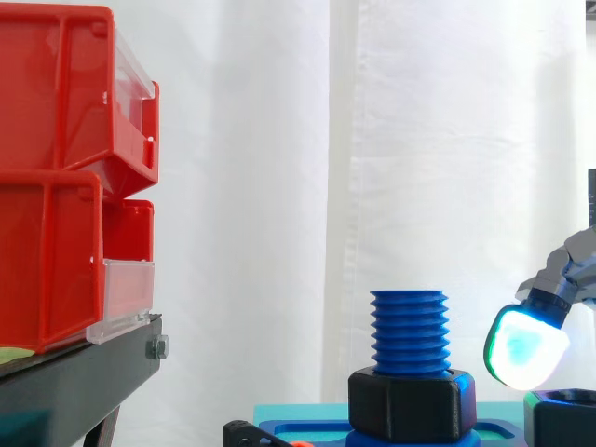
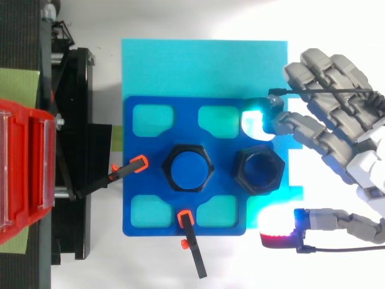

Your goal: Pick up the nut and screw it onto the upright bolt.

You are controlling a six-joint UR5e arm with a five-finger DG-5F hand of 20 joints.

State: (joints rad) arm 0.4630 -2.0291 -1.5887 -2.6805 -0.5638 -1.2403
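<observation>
A blue threaded bolt [image 1: 410,328] stands upright in the middle of the blue plate [image 2: 141,180]. A black nut [image 2: 188,168] sits around its base. To the bolt's right a second black nut [image 2: 258,171] lies loose on the plate, and its edge also shows low in the side view [image 1: 563,417]. My hand [image 2: 367,162] comes in from the right and is open, its fingers spread. One glowing white-cyan fingertip [image 2: 255,120] hovers just behind this nut and a red-glowing tip [image 2: 280,232] lies in front of it. Neither touches the nut.
Red bins [image 1: 65,177] are stacked on a black stand [image 2: 69,156] at the left. Two black clamps with orange tips [image 2: 139,162] [image 2: 185,217] hold the plate's left and front edges. A cyan mat [image 2: 204,66] lies under the plate.
</observation>
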